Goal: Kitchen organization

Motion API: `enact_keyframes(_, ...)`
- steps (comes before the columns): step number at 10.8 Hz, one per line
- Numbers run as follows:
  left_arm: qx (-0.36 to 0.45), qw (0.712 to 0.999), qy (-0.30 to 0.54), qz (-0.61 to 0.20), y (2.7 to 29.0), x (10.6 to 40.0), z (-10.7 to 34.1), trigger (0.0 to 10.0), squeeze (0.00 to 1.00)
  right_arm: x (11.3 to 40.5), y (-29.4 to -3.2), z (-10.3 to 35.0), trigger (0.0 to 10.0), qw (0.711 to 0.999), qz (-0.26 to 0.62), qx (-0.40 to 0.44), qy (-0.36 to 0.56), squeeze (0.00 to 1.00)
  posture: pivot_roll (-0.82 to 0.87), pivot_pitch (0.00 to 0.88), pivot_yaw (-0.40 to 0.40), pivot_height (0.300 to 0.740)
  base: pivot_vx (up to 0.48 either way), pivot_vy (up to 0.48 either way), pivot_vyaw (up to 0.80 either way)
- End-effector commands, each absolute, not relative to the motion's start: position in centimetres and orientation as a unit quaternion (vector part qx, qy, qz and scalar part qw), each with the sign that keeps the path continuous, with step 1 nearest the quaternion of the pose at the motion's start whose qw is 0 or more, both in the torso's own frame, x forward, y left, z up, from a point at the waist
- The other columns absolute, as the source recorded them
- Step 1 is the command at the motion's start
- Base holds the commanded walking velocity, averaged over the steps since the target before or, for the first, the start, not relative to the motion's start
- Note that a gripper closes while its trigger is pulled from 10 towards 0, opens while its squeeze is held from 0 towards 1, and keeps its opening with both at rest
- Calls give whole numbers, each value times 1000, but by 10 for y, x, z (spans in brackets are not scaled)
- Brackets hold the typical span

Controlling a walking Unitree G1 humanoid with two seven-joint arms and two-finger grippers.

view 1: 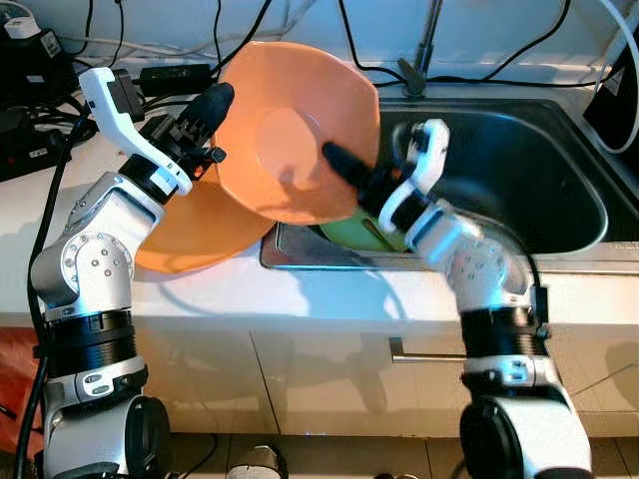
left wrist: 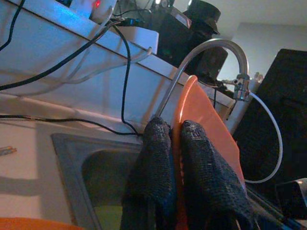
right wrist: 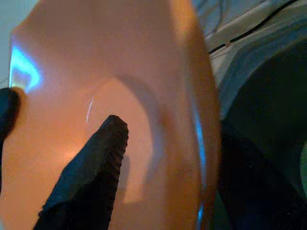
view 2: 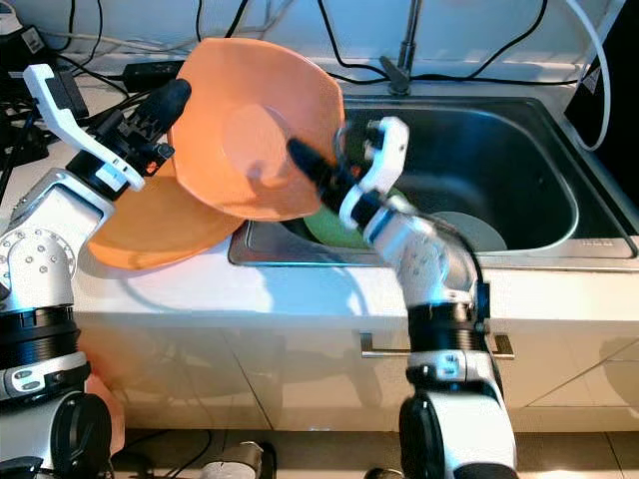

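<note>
A large orange bowl (view 1: 295, 130) is held tilted on edge above the counter, by the sink's left corner. My left gripper (view 1: 213, 108) is shut on its left rim; in the left wrist view both fingers (left wrist: 158, 163) pinch the thin orange edge. My right gripper (view 1: 344, 168) is open and straddles the bowl's right rim. One of its fingers (right wrist: 96, 167) lies against the inner face, the other sits behind the wall. A second orange bowl (view 1: 190, 239) lies flat on the counter under the raised one.
The steel sink (view 1: 539, 190) holds a green plate (view 1: 349, 232) and a white dish (view 2: 469, 230). The tap (view 1: 424, 50) stands behind it. Black cables and power bricks (view 1: 30, 70) crowd the counter's back left. Cabinet fronts lie below.
</note>
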State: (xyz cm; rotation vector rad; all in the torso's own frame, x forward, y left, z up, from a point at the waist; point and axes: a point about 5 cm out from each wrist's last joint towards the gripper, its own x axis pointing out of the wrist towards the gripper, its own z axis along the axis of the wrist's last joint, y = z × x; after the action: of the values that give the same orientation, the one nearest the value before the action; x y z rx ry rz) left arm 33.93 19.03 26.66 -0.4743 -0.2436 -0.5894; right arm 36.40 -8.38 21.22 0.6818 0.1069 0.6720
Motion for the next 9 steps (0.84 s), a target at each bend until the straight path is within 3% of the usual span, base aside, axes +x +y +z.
enact_keyframes(1, -224, 915, -141, -305, 188, 334, 277, 0, 0, 366, -83, 213, 0, 885, 317, 336, 64, 0, 166, 72, 22, 740, 0, 0, 0)
enact_keyframes(9, -209, 924, -122, -297, 188, 337, 268, 0, 0, 367, -90, 206, 0, 879, 286, 368, 105, 0, 163, 75, 28, 740, 0, 0, 0)
